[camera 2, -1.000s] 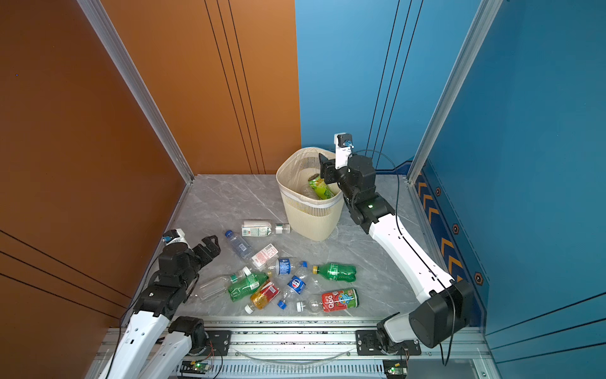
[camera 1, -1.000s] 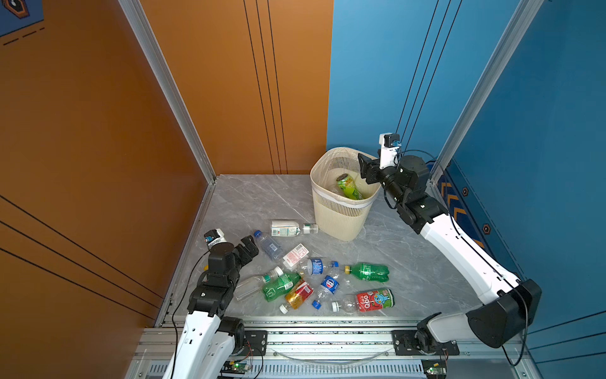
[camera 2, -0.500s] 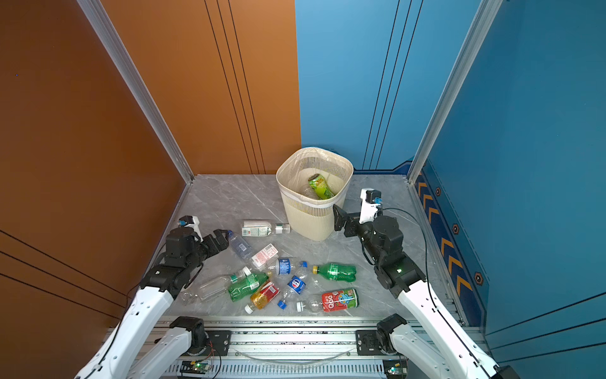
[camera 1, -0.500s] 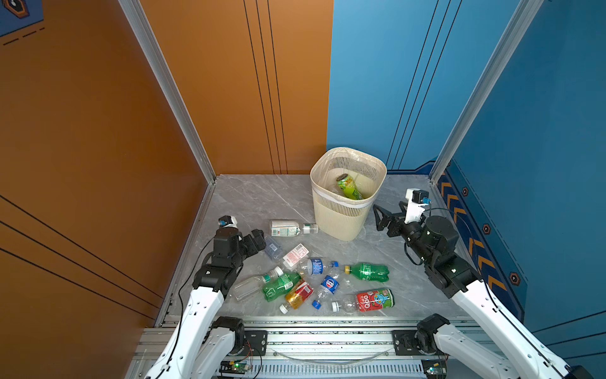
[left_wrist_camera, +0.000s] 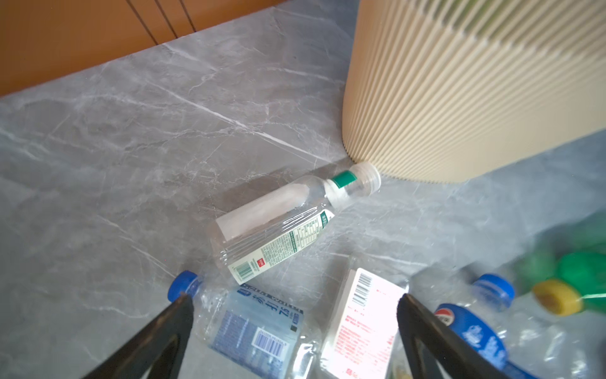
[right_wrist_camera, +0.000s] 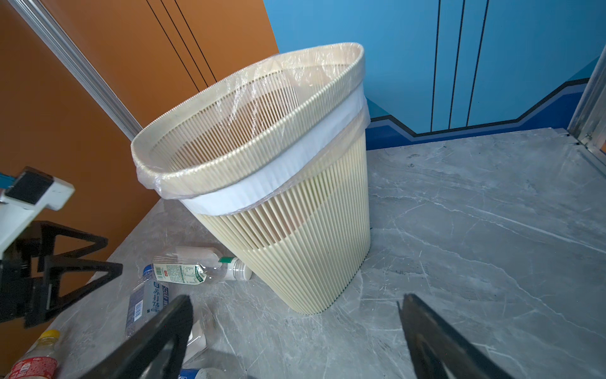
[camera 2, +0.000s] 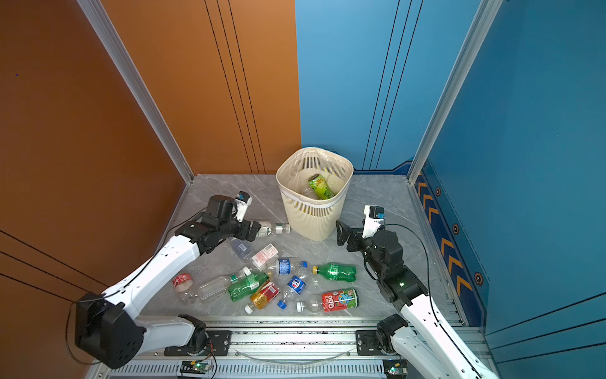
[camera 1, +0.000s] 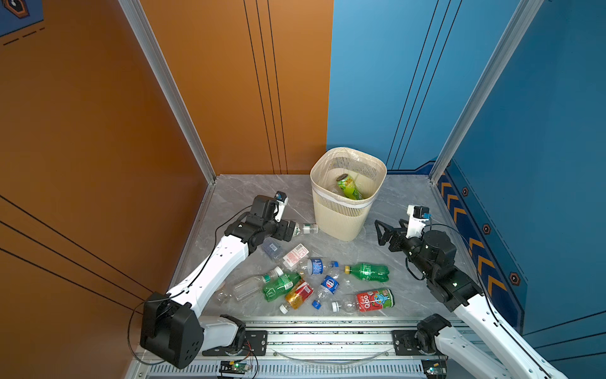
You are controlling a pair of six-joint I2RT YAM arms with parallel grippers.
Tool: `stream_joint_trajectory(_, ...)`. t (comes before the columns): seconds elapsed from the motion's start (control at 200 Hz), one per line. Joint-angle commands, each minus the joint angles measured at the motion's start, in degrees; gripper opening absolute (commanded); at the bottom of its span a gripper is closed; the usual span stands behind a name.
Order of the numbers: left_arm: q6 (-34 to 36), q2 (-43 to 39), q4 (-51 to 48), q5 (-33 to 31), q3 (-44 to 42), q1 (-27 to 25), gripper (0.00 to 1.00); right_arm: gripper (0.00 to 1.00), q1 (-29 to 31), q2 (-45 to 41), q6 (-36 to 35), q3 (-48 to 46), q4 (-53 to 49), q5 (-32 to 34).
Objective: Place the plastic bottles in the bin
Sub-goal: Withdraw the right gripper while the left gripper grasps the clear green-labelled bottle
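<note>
Hovering over the grey marble counter (camera 1: 249, 193), the left gripper (left_wrist_camera: 293, 300) has its fingers (left_wrist_camera: 182, 311) spread and empty, just short of a clear plastic bottle with green-and-white label (left_wrist_camera: 278, 226) lying with its cap at the base of the cream slotted bin (camera 1: 341, 223), which holds a green-labelled bottle (camera 1: 349, 187). The right gripper (right_wrist_camera: 296, 298) likewise gapes empty beside the bin.

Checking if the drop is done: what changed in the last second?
The right gripper pulled back from above the bin and down beside it, open. The left gripper reached forward toward the clear bottle by the bin. Nothing was grasped; the bottles stayed put.
</note>
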Motion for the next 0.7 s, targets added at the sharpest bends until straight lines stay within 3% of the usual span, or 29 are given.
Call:
stream_joint_trajectory(0.0,15.4,3.8,-3.4,-5.1,3.7,-0.3,0.99,1.00,-0.4,-1.6,0.8,-0.5,-1.2,-1.2)
stream_joint_trajectory(0.255,26.6,14.5,-6.3,-3.6,9.7,1.2,0.98,1.00,-0.6,-4.1,1.0,-1.2,-2.6,-0.7)
stream_joint_trajectory(0.411,27.3,19.9,-7.7,0.3,12.0,2.7,0.98,1.00,-0.8,-4.5,1.3,-1.1,-3.5,-0.3)
stream_joint_trajectory(0.696,27.5,27.6,-7.6,-2.1,15.7,3.6,0.98,1.00,-0.9,-5.2,1.5,-1.3,-3.4,0.4)
